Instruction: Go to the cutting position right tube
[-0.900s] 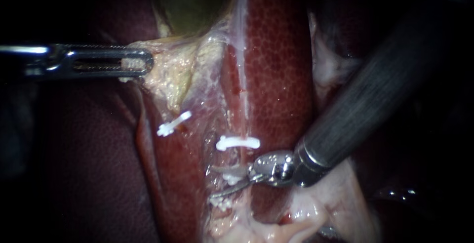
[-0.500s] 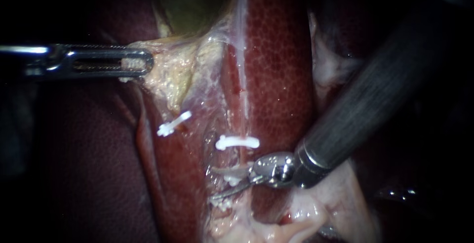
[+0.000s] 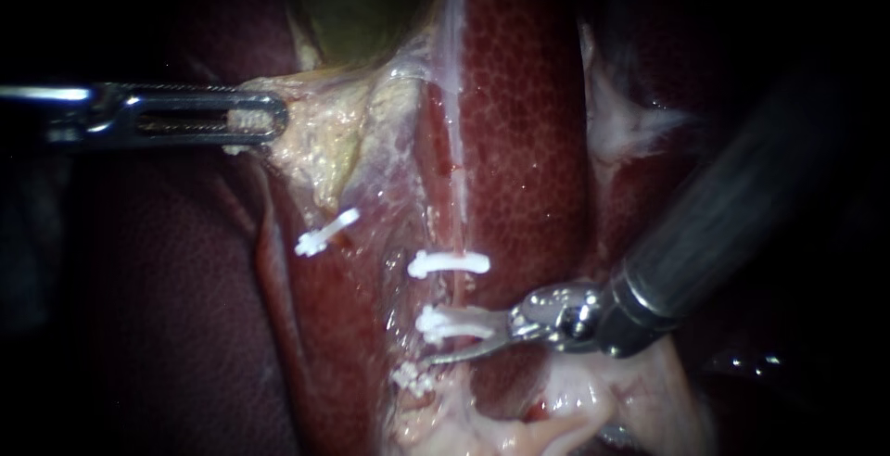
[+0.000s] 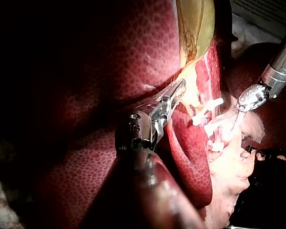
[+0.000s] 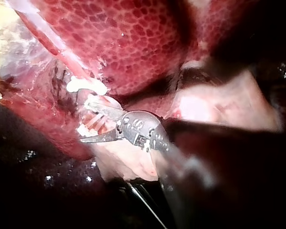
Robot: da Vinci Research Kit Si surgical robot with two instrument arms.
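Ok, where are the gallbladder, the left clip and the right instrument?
gallbladder [image 3: 362,2], endoscope view, on its green belly.
left clip [image 3: 326,232], endoscope view, on its middle.
right instrument [image 3: 434,339], endoscope view, midway between its open jaws.

Two instruments [image 3: 258,122] [image 3: 431,340], four white clips [image 3: 326,232] [image 3: 448,264] [image 3: 445,323] [image 3: 409,380].

The mottled dark-red liver [image 3: 528,141] fills the background. The greenish-yellow gallbladder [image 3: 362,2] sits above yellowish fatty tissue [image 3: 320,145]; a white plastic clip [image 3: 325,232] lies slantwise just below it.

Clips [image 3: 449,264] close along right tube [image 3: 456,192].
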